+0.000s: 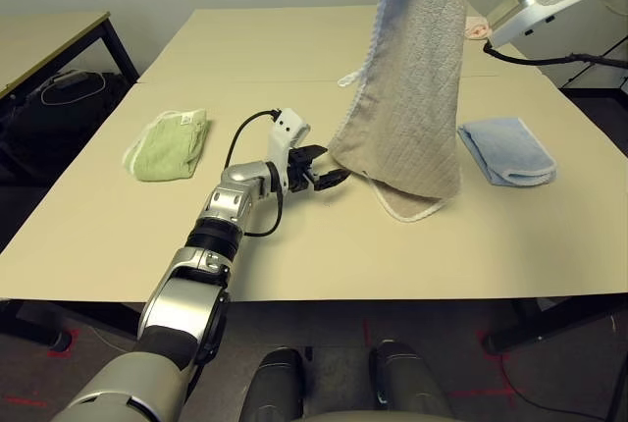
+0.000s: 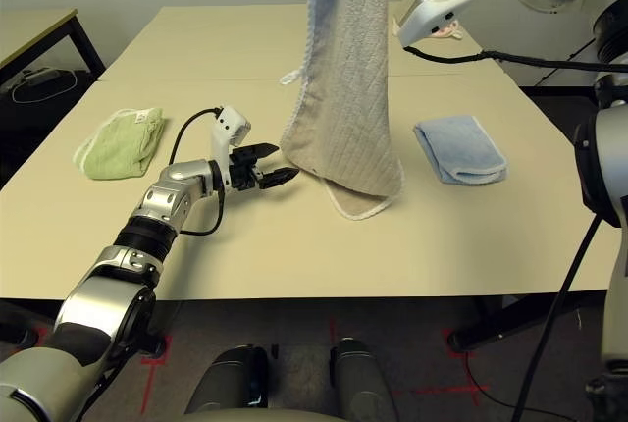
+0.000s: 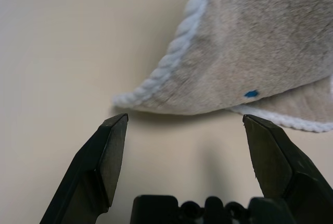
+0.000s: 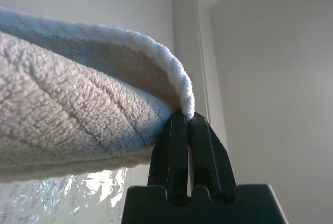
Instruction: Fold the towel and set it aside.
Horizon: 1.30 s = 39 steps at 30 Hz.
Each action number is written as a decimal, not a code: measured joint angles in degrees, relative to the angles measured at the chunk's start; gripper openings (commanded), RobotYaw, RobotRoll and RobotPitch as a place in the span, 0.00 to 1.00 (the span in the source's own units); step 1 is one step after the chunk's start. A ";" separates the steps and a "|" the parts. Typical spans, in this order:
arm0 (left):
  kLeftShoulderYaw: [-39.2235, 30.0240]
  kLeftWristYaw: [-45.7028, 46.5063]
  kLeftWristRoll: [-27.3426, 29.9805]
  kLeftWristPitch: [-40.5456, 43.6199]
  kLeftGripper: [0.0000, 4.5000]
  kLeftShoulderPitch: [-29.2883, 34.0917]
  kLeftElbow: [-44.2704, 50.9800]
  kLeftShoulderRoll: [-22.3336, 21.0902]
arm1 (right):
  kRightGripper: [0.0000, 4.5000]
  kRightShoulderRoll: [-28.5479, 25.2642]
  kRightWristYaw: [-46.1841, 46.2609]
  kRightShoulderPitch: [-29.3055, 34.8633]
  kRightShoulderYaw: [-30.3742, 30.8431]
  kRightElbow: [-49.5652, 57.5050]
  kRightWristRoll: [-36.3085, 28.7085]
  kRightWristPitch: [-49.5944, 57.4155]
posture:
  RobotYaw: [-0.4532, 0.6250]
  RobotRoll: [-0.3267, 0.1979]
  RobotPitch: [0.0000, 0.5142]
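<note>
- Two pincers are at work: the right pincer (image 4: 183, 130) is clamped on the top edge of the towel (image 1: 407, 98), which hangs with its lower end on the table (image 1: 294, 255).
- The left pincer (image 1: 324, 169) is spread wide just beside the towel's lower corner.
- That corner should probably be taken well inside the white edging, so the fold is kept square.

You see the towel (image 1: 412, 79) as thick beige terry cloth, ribbed in diagonal lines, edged with white corded stitching. Beneath it, the table (image 1: 294, 245) is smooth, matt, pale tan laminate. Left of the towel, the left claw (image 1: 327, 167) has matt black plastic fingers (image 3: 104, 166) on a glossy silver forearm. The green cloth (image 1: 169, 144) and blue cloth (image 1: 505, 150) flanking the towel look soft and fuzzy.
</note>
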<state>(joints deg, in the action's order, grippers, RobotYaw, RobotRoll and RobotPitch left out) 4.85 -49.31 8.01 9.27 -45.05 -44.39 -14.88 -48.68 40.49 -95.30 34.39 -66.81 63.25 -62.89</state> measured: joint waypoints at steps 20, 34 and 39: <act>-0.72 -5.24 -0.41 -7.95 1.00 -6.80 -10.81 3.18 | 0.01 -1.67 -0.23 -0.51 0.04 1.24 -0.08 -5.33 | 0.38 0.62 0.02; -1.35 -5.50 -1.15 -9.96 1.00 -8.76 -14.87 4.83 | 0.01 -2.16 1.21 -5.13 1.18 -1.29 1.34 -0.49 | 0.40 0.62 0.03; -1.50 -7.03 -1.16 -9.59 1.00 -8.75 -14.88 4.80 | 0.01 -1.87 1.79 -5.19 1.79 -3.02 1.73 0.79 | 0.40 0.62 0.03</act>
<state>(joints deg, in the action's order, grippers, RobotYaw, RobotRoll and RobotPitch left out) 3.35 -56.34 6.85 -0.32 -53.80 -59.27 -10.08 -50.55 42.28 -100.49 36.19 -69.83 64.98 -62.10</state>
